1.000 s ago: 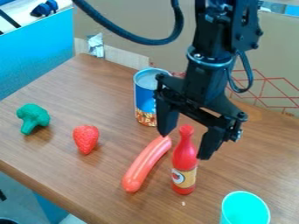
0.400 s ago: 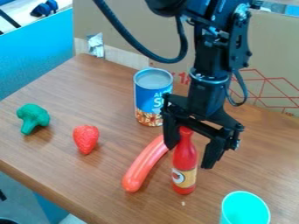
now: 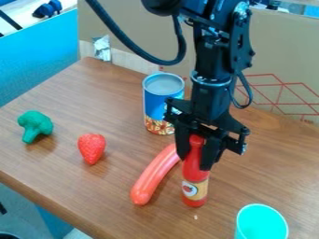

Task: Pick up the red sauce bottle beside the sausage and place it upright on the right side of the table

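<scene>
Cardboard point(image 3: 280, 51) backs the wooden surface point(image 3: 106, 102), where a red bottle point(image 3: 195, 174) stands upright, its upper part clasped by the tool point(image 3: 194, 163), probably because that slim neck fits easily between the fingers. A sausage point(image 3: 152, 177) lies just beside it; the can point(image 3: 154, 100), strawberry point(image 3: 92, 149), broccoli point(image 3: 35, 125) and cup point(image 3: 261, 225) sit apart, out of the grip's way.

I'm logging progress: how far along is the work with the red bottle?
Reaching the red bottle looks done: the gripper straddles its neck. The grip, seemingly closed, is in hand. Any lift is left: its base seems to rest on the table.
</scene>
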`<state>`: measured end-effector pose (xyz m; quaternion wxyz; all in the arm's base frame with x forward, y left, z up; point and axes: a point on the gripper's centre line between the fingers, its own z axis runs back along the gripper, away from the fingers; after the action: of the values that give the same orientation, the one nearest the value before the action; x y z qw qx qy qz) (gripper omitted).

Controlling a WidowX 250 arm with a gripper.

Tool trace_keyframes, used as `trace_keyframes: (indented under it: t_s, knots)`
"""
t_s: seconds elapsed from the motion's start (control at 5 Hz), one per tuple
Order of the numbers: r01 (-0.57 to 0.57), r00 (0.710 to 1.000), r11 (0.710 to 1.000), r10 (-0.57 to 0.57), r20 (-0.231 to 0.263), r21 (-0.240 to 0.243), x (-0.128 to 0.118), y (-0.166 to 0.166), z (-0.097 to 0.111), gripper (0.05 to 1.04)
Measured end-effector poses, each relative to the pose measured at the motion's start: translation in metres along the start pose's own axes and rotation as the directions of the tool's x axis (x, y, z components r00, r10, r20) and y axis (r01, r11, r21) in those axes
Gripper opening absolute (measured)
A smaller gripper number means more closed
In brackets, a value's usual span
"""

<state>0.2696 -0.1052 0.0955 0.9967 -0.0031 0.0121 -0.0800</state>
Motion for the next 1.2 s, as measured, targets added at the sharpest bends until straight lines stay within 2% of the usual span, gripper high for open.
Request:
trace_keyframes:
  t_s: [0.4,0.6,0.8,1.0,1.2]
  knots:
    - [0.015,1.000,1.000,-0.015,0.023,0.022,-0.004,-0.004,0.017,0.379]
    - [0.066,0.992,0.998,-0.066,0.111,0.005,0.021,-0.020,0.056,0.379]
    - [0.101,0.993,0.995,-0.099,0.068,-0.022,0.047,-0.037,0.059,0.379]
    - [0.138,0.990,0.988,-0.134,0.053,-0.073,0.074,-0.044,0.051,0.379]
    - [0.144,0.990,0.987,-0.144,0.010,-0.070,0.091,-0.047,0.033,0.379]
